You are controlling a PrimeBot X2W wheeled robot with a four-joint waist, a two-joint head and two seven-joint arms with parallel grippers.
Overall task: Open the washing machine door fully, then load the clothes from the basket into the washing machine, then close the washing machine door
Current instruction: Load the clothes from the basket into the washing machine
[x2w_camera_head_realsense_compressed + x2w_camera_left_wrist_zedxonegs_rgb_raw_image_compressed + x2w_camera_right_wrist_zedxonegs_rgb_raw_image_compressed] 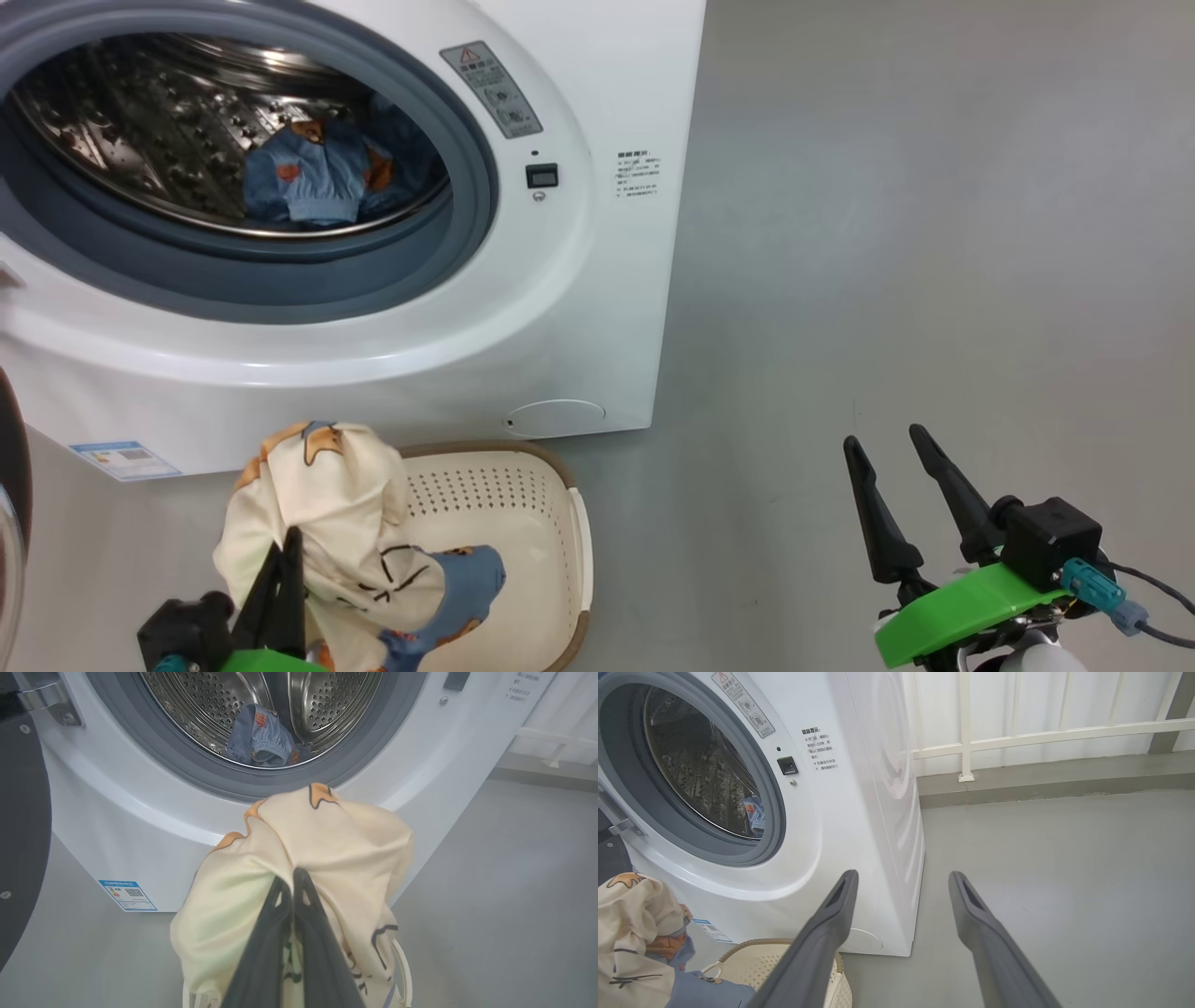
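Clothes in two places: blue garment [308, 177] lying low in the drum [140, 112] of the washer [579, 280], just behind the grey gasket [471, 177]; cream garment [322, 504] bunched and held up over the left end of the basket [485, 490], its blue-and-orange tail drooping inside. Left fingers [275, 924] pressed together on a fold of the cream garment, cloth bulging above the tips. Basket on the floor [887, 233] just in front of the washer, below the round opening. Door [18, 826] swung wide at the left, dark rim at the edge of the head and left wrist views. Right fingers [878, 518] spread wide, holding nothing, above bare floor well right of basket and washer.
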